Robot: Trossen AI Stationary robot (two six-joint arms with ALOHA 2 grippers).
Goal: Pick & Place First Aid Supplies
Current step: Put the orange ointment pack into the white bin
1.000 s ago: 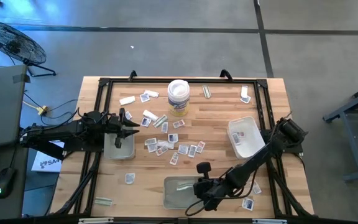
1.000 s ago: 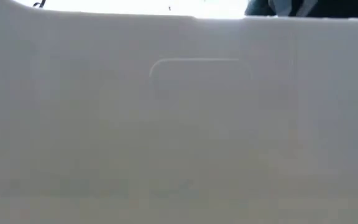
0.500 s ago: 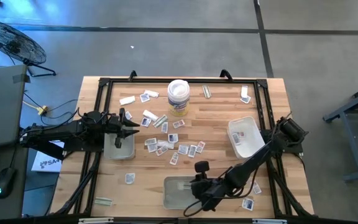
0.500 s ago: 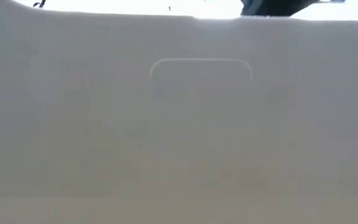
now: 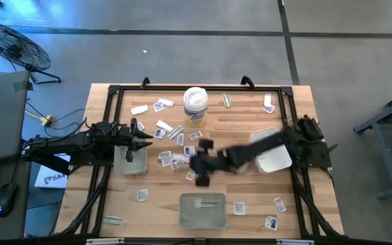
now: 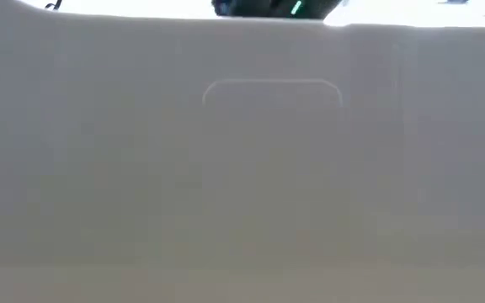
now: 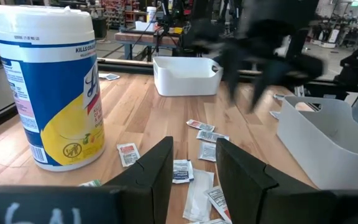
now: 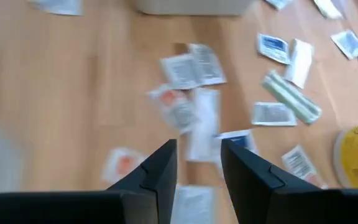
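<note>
The right tool (image 5: 201,165), fingers apart and empty, hangs over the first aid supplies (image 5: 182,158) scattered mid-desk (image 5: 237,122). The left tool (image 5: 140,138), fingers apart, waits above the left tray (image 5: 129,165). A white tub (image 5: 195,107) stands beyond the packets; two more trays (image 5: 203,211) lie near and right.

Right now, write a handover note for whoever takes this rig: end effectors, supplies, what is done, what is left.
Left end effector: open, empty, at the left tray.
Right end effector: open, empty, over the packet cluster at table centre.
Supplies: most packets lie loose around the wipes tub; a few lie near the front tray.
Done: packets lie in the front tray and the right tray.
Left: nearly all the loose packets on the table.
</note>
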